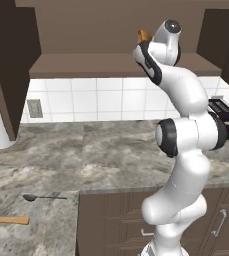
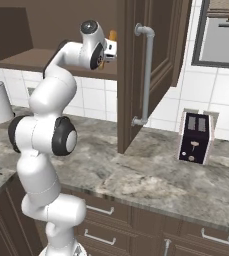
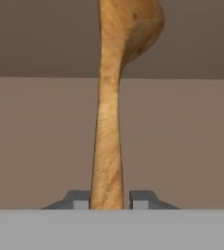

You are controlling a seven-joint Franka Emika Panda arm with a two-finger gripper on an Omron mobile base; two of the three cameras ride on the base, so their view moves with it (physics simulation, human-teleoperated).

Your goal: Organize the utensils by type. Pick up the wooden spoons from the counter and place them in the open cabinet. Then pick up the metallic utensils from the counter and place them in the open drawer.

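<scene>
I see the gripper (image 3: 111,201) clamped on 1 wooden spoon (image 3: 114,97) (handle pinched) — over the open cabinet (image 1: 111,65) shelf, room ahead.

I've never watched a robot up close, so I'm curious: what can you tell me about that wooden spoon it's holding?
The spoon is tan-orange wood with mottled grain, a straight handle widening into a rounded bowl. The gripper is shut on the handle's lower end, one dark fingertip on each side. It points away from the hand toward the brown back of the open cabinet, above the shelf. From the base views only a small orange bit of it peeks out past the raised hand.
</scene>
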